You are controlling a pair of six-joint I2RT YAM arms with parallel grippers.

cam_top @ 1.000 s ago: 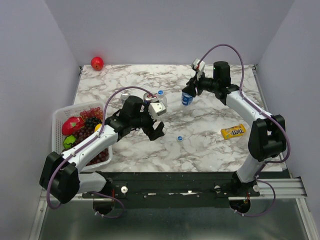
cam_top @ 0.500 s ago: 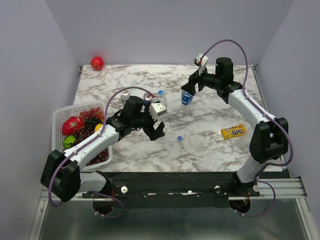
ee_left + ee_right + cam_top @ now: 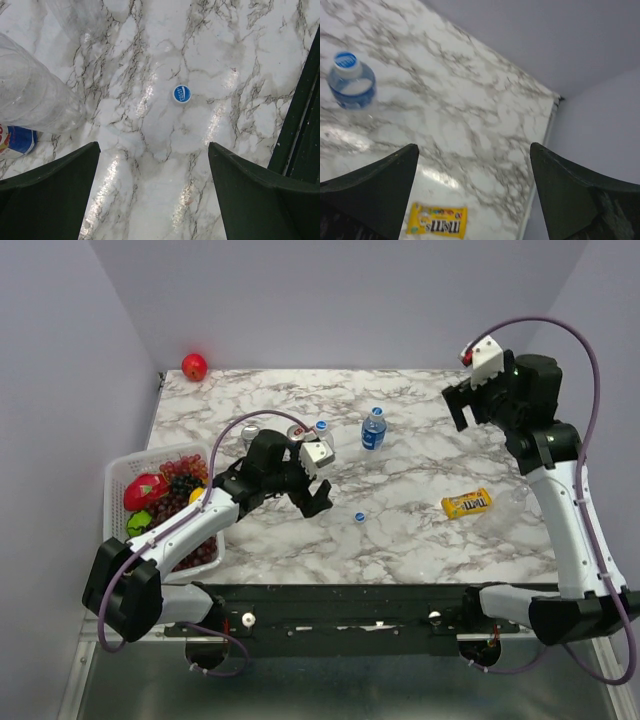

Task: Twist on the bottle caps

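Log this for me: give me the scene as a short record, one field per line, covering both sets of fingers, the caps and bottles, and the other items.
left fingers: open, empty, above the marble table
right fingers: open, empty, raised at the far right
loose cap: blue, flat on the table, ahead of the left fingers
labelled bottle: upright, blue cap on, mid-table, nothing touching it
snack packet: yellow, on the right side
basket: white, holds fruit, at the left edge

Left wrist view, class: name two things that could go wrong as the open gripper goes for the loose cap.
The blue cap is small and flat on the table, so the left gripper might skid it away. A clear bottle sits close beside the gripper and could get knocked.
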